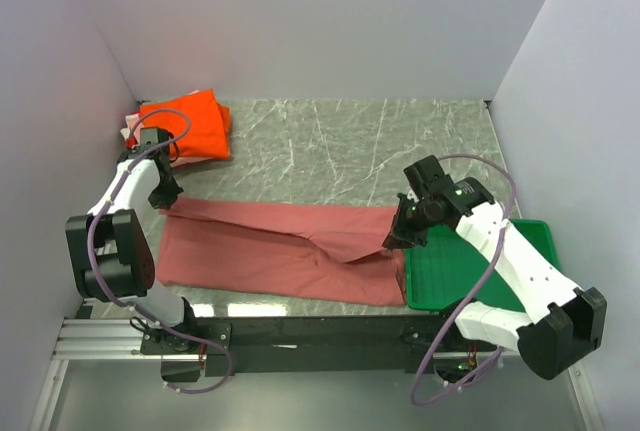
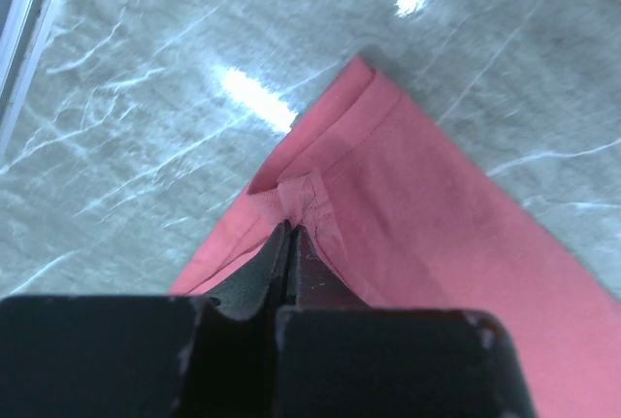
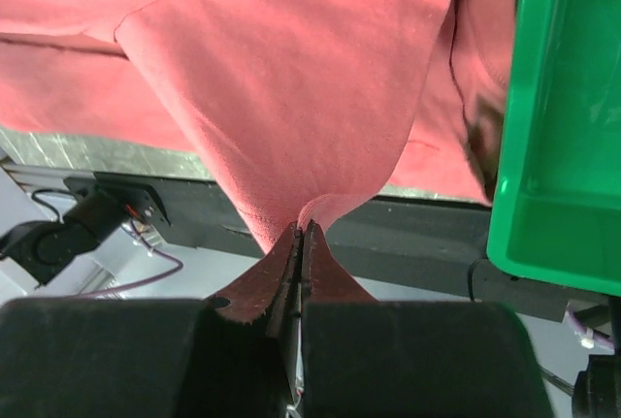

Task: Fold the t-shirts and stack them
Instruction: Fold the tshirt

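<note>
The large brick-red t-shirt [image 1: 270,246] lies stretched across the near half of the table, folded lengthwise. My left gripper [image 1: 166,198] is shut on its far left corner; the left wrist view shows the jaws [image 2: 291,229] pinching the hem of the red t-shirt [image 2: 427,195]. My right gripper [image 1: 396,234] is shut on the shirt's right end and holds it lifted, the cloth [image 3: 291,79] hanging in a fold from the closed jaws [image 3: 303,231]. A folded orange t-shirt [image 1: 190,123] lies at the far left on pale pink and white ones [image 1: 131,127].
A green plastic tray [image 1: 470,269] sits at the near right, partly under my right arm; it also shows in the right wrist view [image 3: 563,127]. Grey walls close in the table at the back and both sides. The black rail [image 1: 320,331] runs along the near edge.
</note>
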Robot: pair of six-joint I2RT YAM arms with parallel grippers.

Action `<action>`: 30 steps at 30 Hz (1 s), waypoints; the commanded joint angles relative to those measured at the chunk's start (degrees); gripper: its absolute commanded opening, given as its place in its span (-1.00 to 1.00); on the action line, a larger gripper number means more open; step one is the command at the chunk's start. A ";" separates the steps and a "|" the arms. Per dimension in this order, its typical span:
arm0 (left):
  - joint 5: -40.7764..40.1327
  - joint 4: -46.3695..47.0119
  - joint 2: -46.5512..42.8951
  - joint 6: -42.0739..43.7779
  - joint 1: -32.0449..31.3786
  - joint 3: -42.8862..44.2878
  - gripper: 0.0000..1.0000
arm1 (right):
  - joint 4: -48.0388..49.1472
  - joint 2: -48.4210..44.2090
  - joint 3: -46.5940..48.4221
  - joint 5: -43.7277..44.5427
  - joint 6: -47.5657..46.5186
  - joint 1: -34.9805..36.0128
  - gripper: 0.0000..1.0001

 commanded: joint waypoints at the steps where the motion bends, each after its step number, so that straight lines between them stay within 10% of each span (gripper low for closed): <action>1: -3.25 -1.67 -2.34 0.42 0.08 -1.31 -0.99 | 0.30 -2.87 -1.82 0.11 2.67 2.42 -1.00; 5: -3.60 -2.54 -3.49 0.33 0.08 -2.10 -0.99 | 0.30 -4.28 -4.01 0.99 4.26 4.27 -1.00; 8: -5.35 -4.21 -4.80 0.16 0.08 -3.33 -0.58 | -0.66 -4.80 -6.13 2.30 4.79 5.77 -0.94; 12: -6.06 -4.48 -8.31 -0.98 0.96 -4.57 0.12 | -5.23 -5.07 -4.64 8.62 4.62 8.31 -0.35; 30: 16.61 6.51 4.15 -4.77 -6.60 2.91 0.05 | 12.52 17.41 8.11 4.68 -15.95 20.78 -0.21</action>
